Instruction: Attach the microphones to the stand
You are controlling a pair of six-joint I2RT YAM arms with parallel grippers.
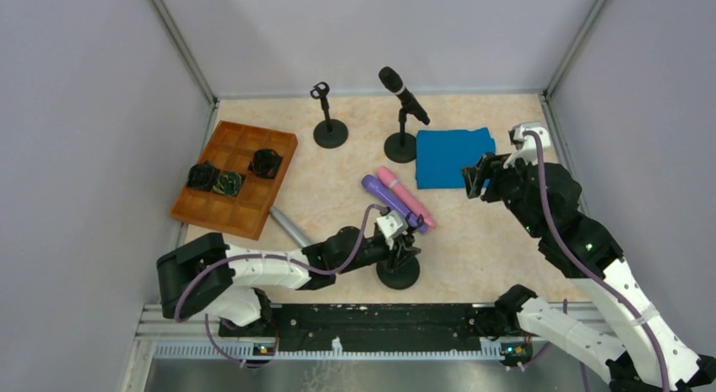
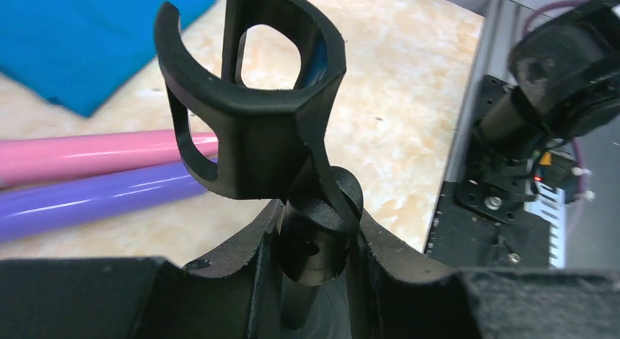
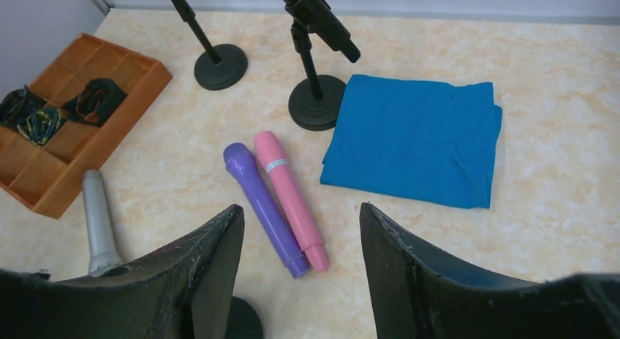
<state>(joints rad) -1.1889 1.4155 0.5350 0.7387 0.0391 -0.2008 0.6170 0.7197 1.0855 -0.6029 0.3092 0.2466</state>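
Observation:
Three black stands are on the table. The near stand [image 1: 398,269] has an empty clip [image 2: 256,98], and my left gripper [image 1: 397,242] [image 2: 318,244] is shut on its post just under the clip's swivel joint. The back middle stand [image 1: 401,144] carries the black microphone [image 1: 403,92] [image 3: 318,17]. The back left stand [image 1: 329,132] has an empty clip. The purple microphone [image 1: 393,203] [image 3: 263,207] and the pink microphone [image 1: 405,196] [image 3: 289,196] lie side by side mid-table. The silver-grey microphone [image 1: 290,226] [image 3: 96,222] lies by the tray. My right gripper [image 1: 474,179] [image 3: 301,222] hovers open and holds nothing.
A wooden compartment tray [image 1: 221,208] at the left holds several dark bundled items. A folded blue cloth [image 1: 452,155] [image 3: 417,138] lies at the back right, under my right gripper. Grey walls close the table on three sides.

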